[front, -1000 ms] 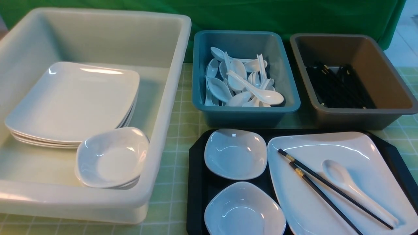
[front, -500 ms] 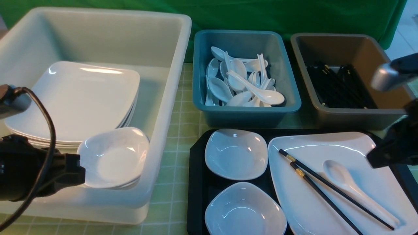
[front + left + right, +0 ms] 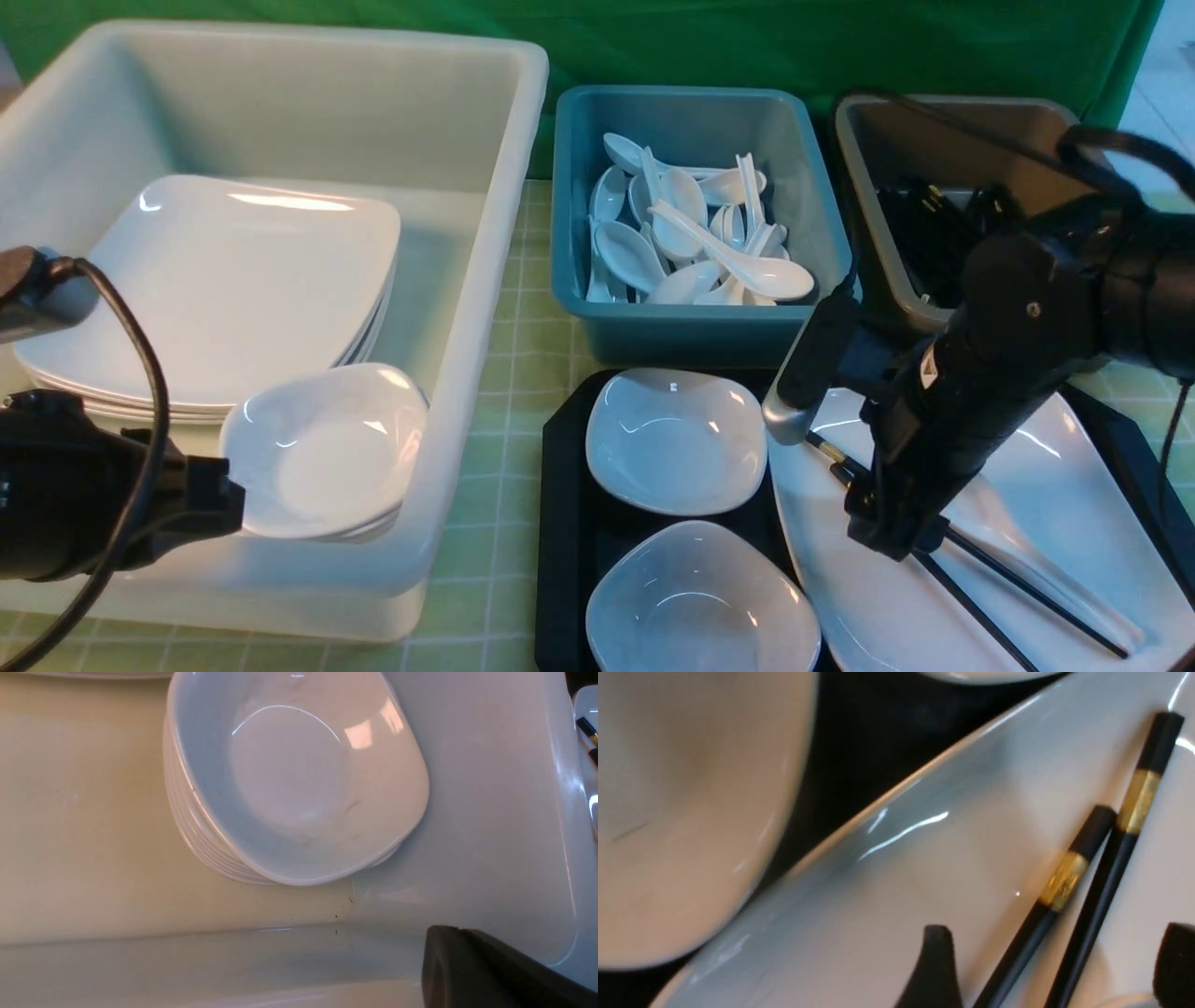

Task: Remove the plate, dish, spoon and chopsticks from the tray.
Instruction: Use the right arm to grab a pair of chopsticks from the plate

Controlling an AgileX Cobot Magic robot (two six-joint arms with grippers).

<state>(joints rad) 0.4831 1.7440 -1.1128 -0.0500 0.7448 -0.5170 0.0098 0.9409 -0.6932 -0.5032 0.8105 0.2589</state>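
1. The thin black gold-banded chopsticks (image 3: 1066, 880) lie on the large glossy white plate (image 3: 840, 588), which sits on the black rectangular plastic tray (image 3: 565, 523).
2. The right gripper (image 3: 1052, 966) stands wide astride them — lower squarely, then close gently so neither stick rolls free.

Right gripper (image 3: 887, 537) over loaded tray (image 3: 565, 523).
It stood above the chopsticks (image 3: 1036, 592) on the plate (image 3: 840, 579), with the spoon (image 3: 1083, 597) just beside them. Two small dishes (image 3: 674, 439) sat alongside. The left gripper (image 3: 210, 495) hung at the white tub (image 3: 485, 280).
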